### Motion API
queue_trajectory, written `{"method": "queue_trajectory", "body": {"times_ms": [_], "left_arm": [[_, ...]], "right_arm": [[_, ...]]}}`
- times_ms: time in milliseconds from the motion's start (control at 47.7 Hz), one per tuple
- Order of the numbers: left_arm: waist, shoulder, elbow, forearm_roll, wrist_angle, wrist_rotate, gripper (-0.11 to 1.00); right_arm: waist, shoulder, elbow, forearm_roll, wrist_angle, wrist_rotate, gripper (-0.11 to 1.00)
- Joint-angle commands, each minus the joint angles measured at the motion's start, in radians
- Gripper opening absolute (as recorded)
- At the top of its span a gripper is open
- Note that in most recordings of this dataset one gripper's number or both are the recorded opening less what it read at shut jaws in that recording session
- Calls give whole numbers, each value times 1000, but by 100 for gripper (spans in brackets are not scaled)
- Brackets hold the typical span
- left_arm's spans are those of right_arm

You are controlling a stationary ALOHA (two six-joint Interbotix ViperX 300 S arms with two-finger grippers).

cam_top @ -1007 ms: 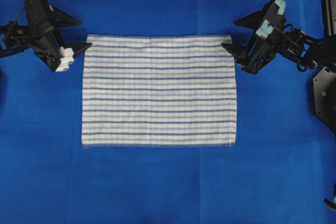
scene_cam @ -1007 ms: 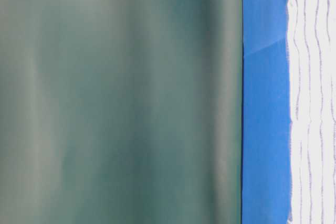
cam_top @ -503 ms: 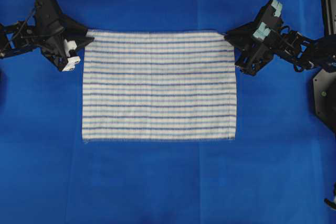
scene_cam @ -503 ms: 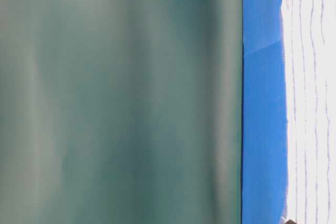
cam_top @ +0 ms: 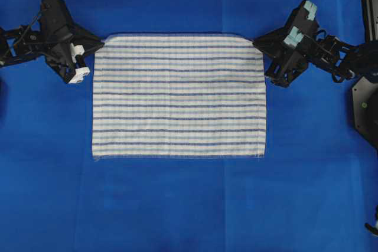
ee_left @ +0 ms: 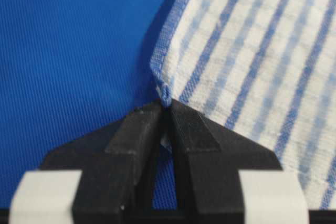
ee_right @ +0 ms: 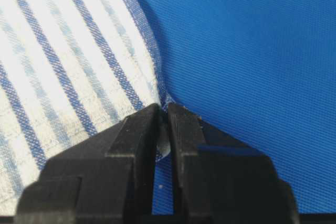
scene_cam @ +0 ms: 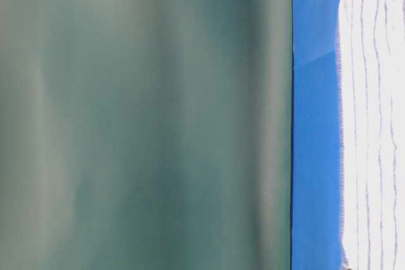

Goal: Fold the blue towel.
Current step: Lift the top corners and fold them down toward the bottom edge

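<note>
The blue towel (cam_top: 178,95), white with thin blue stripes, lies spread on the blue table covering (cam_top: 177,205). My left gripper (cam_top: 100,43) is shut on its far left corner. In the left wrist view the left gripper (ee_left: 166,106) pinches the hemmed corner of the towel (ee_left: 252,51). My right gripper (cam_top: 257,42) is shut on the far right corner. The right wrist view shows the right gripper (ee_right: 164,109) pinching the towel (ee_right: 58,66) at its corner. The far edge is lifted slightly, bowed between the two grips. The table-level view shows the towel (scene_cam: 373,124) at its right side.
A black mount (cam_top: 365,110) stands at the right edge of the overhead view. A blurred green surface (scene_cam: 145,118) fills most of the table-level view. Blue covering stretches all around the towel.
Both grippers closed from open onto the towel's far corners. The far edge has risen a little and the near edge has shifted slightly away.
</note>
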Motion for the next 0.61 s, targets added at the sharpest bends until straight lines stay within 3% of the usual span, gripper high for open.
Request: {"method": "queue_trajectory", "body": {"times_ms": [0,315,587], "left_arm": [[-2,-78,-6,2,37,5,4],[-40,-365,-40,6,301,25,4],[-63,-436,-29,6,331,38,4]], "right_arm": [[-2,-77,-2,2,34,-2,-1],[3,-327,3,0,201,-3,-1],[25,-413,11,2,250,-2,-1]]}}
